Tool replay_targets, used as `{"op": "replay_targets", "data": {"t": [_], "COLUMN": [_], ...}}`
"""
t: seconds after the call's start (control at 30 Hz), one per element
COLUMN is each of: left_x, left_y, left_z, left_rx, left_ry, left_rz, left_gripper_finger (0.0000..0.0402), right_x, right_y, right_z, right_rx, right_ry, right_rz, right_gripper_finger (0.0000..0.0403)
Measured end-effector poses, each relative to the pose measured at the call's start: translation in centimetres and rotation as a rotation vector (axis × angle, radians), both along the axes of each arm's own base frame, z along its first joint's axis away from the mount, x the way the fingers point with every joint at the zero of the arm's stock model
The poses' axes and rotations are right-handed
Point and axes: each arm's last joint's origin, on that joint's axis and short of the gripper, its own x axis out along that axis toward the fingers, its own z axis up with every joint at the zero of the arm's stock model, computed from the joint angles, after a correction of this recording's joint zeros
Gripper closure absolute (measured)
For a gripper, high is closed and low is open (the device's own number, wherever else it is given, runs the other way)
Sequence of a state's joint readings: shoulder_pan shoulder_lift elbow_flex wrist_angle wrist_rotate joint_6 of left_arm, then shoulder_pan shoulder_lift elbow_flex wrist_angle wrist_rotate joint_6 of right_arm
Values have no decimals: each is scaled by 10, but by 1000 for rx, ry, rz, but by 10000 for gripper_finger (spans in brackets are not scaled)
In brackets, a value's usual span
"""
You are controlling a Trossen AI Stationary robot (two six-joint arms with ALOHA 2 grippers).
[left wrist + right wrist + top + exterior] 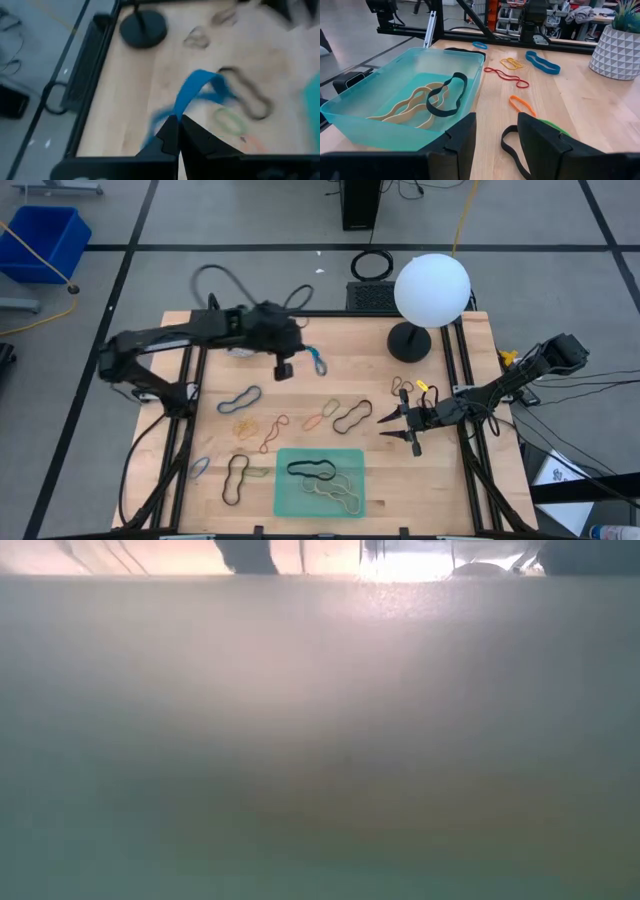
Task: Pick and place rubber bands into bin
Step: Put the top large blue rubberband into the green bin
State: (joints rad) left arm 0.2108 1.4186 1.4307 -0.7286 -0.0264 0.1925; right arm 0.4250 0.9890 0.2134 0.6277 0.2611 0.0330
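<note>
My left gripper [284, 369] is at the table's far middle, shut on a blue rubber band [318, 360], which also shows in the left wrist view [197, 90]. The green bin [284, 498] stands at the near middle and holds a black band [311, 471] and tan bands [345, 498]. My right gripper [398, 426] is open and empty right of the bin. In the right wrist view its fingers [495, 135] stand beside the bin's wall [395, 127], over a black band [510, 150]. Several more bands lie flat on the table, among them a blue one [240, 398] and a black one [352, 415]. My left gripper pinches one end of the blue band [176, 112] between its two shut fingertips. The rest of the loop stretches out past the fingertips and looks clear of the table top. I cannot tell whether one strand or both are between the fingers.
A lamp with a white globe [432, 288] and a black base [410, 340] stands at the far right. A white planter [620, 47] shows in the right wrist view. A deep blue bin [45, 240] sits on the floor. The low view is blocked by something close.
</note>
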Motion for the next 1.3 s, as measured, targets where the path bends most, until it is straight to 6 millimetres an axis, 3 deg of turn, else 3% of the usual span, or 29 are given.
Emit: {"op": "replay_targets", "data": {"t": [0.23, 0.5, 0.7, 1.03, 1.3], "left_x": [-18, -11, 5, 37, 58], "left_y": [-45, -94, -137, -203, -230], "left_z": [32, 29, 6, -54, -110], "left_rx": [-16, -64, -94, -124, -149], "left_ry": [-169, -183, -93, 71, 221], "left_rz": [-119, -269, -384, -498, -474], "left_gripper_finger": [396, 396, 389, 389, 386], "right_x": [0, 0, 0, 0, 0], "right_y": [0, 0, 0, 0, 0], "right_z": [0, 1, 1, 1, 1], "right_rx": [0, 10, 13, 46, 63], "right_ry": [-1, -5, -10, -4, -1], "right_rz": [0, -2, -1, -9, -13], "right_gripper_finger": [261, 261, 261, 261, 261]}}
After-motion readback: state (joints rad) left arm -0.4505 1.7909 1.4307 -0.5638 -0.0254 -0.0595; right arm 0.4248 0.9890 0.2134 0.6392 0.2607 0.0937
